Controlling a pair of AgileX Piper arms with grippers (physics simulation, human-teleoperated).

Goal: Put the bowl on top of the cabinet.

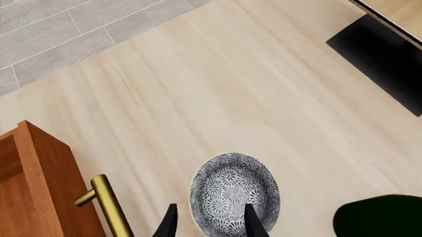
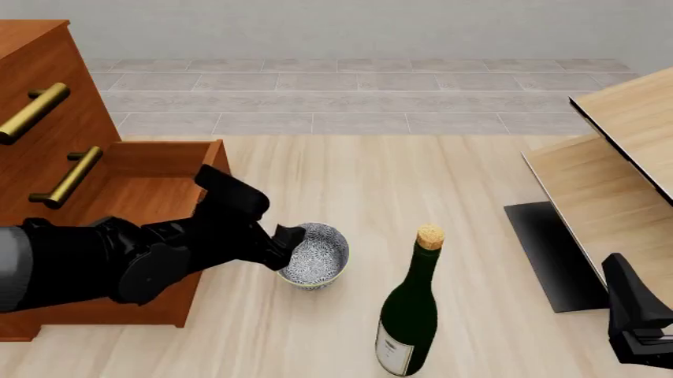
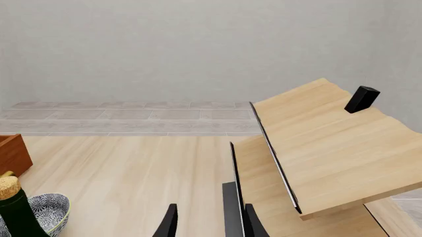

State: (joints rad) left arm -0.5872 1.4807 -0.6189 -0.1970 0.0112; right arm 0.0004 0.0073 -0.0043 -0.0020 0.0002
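Note:
The white bowl (image 2: 315,256) with a blue-grey speckled pattern stands upright on the pale table, just right of the cabinet (image 2: 53,87). My left gripper (image 2: 287,240) is open at the bowl's left rim. In the left wrist view one fingertip (image 1: 252,222) shows over the bowl (image 1: 231,190) and the other shows outside its rim, so the left gripper (image 1: 211,219) straddles the rim. The reddish-brown cabinet (image 1: 29,187) stands beside it. My right gripper (image 3: 211,222) is open and empty at the near right, far from the bowl (image 3: 53,207).
A dark green corked bottle (image 2: 410,315) stands close to the bowl's right. A cabinet drawer (image 2: 158,185) is pulled out behind my left arm, and brass handles (image 2: 31,114) stick out. Pale wood furniture (image 2: 610,157) with a black base (image 2: 547,252) fills the right side.

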